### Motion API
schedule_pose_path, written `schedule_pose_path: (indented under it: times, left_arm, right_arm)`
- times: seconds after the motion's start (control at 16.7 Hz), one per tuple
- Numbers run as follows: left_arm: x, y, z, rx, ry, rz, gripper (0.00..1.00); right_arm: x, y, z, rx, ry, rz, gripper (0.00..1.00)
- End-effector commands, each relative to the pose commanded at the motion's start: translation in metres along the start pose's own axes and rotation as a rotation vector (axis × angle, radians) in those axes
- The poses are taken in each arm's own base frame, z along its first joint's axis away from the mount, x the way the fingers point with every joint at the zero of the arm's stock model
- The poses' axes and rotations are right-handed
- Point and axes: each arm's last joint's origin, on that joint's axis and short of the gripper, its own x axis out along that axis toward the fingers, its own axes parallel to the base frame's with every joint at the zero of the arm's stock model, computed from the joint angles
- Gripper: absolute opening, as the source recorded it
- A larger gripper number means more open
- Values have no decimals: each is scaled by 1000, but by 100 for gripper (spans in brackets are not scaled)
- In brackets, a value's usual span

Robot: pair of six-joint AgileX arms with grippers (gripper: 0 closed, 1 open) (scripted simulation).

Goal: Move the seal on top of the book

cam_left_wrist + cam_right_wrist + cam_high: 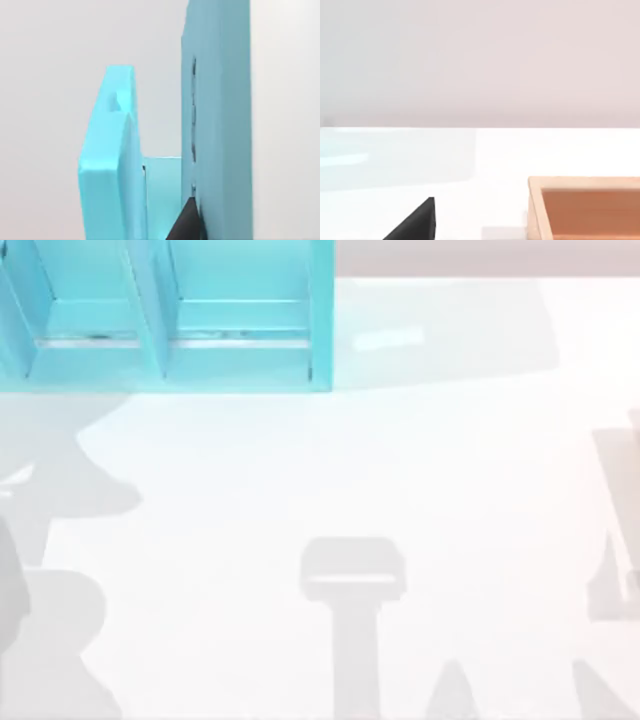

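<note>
1. The right arm is judged to be waiting: the dark tip of the right gripper [415, 222] hangs low over the white table [400, 470], near an open wooden box but apart from it.
2. Gripper state, right: whether it is set wide or narrow cannot be told, and it holds nothing that can be seen.
3. Seal position: it cannot be seen.
4. Box appearance: tan-brown and hollow, with a paler rim framing a darker orange-brown inside. Its edges are straight and its corners square. It is cut off by the frame, so its full shape cannot be told.
5. Next move, as a judgement: keep the right arm still and move the left arm toward the front. The book must then be found before the carry.
6. Left gripper [187, 222]: at work, close against the light blue shelf [170, 330] at the far left of the table. Its opening cannot be told.
7. Farthest back, the shelf shows open compartments with upright dividers.
</note>
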Motion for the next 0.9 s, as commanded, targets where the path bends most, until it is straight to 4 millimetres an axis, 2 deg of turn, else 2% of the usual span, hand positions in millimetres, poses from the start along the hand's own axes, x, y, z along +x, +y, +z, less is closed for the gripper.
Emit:
schedule_pose_path:
  times: [0.18, 0.3, 0.42, 0.66, 0.9]
  left_arm:
    - [-50, -9, 31, 4, -2, -2, 0]
    - [-75, -16, 39, -2, 7, -4, 0]
    - [-90, -21, 41, -12, 18, -5, 0]
    - [-94, -22, 41, -15, 22, -6, 0]
    - [-89, -25, 35, -55, 42, 3, 0]
  right_arm:
    - [0, 0, 0, 0, 0, 0, 100]
    - [0, 0, 0, 0, 0, 0, 100]
    - [0, 0, 0, 0, 0, 0, 100]
    - [0, 0, 0, 0, 0, 0, 100]
    - [0, 0, 0, 0, 0, 0, 100]
